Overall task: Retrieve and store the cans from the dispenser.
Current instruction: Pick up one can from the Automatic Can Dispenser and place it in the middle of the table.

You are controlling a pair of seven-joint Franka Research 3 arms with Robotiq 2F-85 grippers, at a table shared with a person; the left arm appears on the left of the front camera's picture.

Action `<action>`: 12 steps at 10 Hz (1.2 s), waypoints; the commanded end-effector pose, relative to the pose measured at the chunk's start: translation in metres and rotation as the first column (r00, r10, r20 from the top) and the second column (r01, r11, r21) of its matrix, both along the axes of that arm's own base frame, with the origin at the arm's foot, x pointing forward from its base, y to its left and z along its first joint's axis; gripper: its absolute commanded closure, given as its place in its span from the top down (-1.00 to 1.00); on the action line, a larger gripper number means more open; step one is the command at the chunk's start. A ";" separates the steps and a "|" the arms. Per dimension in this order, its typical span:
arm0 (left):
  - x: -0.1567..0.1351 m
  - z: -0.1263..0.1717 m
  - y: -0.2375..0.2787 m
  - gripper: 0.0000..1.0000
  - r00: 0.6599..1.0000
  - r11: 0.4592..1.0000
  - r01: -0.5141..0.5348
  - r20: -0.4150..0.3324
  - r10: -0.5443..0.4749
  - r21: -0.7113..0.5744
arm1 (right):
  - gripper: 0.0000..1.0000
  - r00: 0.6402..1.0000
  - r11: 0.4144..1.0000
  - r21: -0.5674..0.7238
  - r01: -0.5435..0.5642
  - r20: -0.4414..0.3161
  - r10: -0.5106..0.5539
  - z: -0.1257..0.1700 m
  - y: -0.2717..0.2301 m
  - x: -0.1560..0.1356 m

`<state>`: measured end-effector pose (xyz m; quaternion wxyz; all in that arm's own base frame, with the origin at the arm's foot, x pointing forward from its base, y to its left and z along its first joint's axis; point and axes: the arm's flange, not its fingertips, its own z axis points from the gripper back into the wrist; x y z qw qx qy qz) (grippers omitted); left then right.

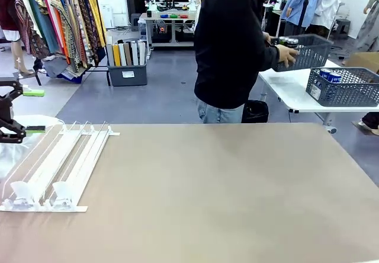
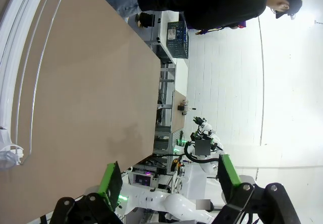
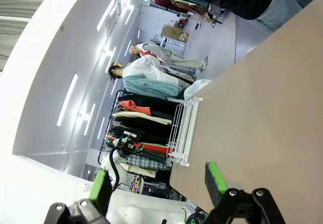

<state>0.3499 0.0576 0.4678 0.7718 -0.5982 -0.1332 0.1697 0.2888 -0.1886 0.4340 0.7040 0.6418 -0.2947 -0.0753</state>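
Beige desk (image 1: 225, 186) lies bare across its middle and right, wide room out to the far and right edges. White dispenser (image 1: 56, 165) sits at the left edge, lanes without cans. Left gripper (image 1: 26, 110) hangs open beside it. Right gripper (image 3: 159, 183) is open off the desk's edge. Beyond, a person holds a basket (image 1: 305, 51) with cans; another basket (image 1: 343, 86) holds two blue cans (image 1: 330, 75).

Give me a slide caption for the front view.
Empty dispenser on the table; open left gripper beside it; person holding a basket.
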 end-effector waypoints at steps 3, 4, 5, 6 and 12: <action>-0.001 0.004 0.000 1.00 1.000 1.000 -0.007 -0.010 0.007 -0.009 | 1.00 1.000 1.000 0.001 -0.003 0.007 0.003 0.004 0.000 0.001; -0.001 0.004 0.000 1.00 1.000 1.000 -0.007 -0.010 0.007 -0.009 | 1.00 1.000 1.000 0.001 -0.003 0.007 0.003 0.004 0.000 0.001; -0.001 0.004 0.000 1.00 1.000 1.000 -0.007 -0.010 0.007 -0.009 | 1.00 1.000 1.000 0.001 -0.003 0.007 0.003 0.004 0.000 0.001; -0.001 0.004 0.000 1.00 1.000 1.000 -0.007 -0.010 0.007 -0.009 | 1.00 1.000 1.000 0.001 -0.003 0.007 0.003 0.004 0.000 0.001; -0.001 0.004 0.000 1.00 1.000 1.000 -0.007 -0.010 0.007 -0.009 | 1.00 1.000 1.000 0.001 -0.003 0.007 0.003 0.004 0.000 0.001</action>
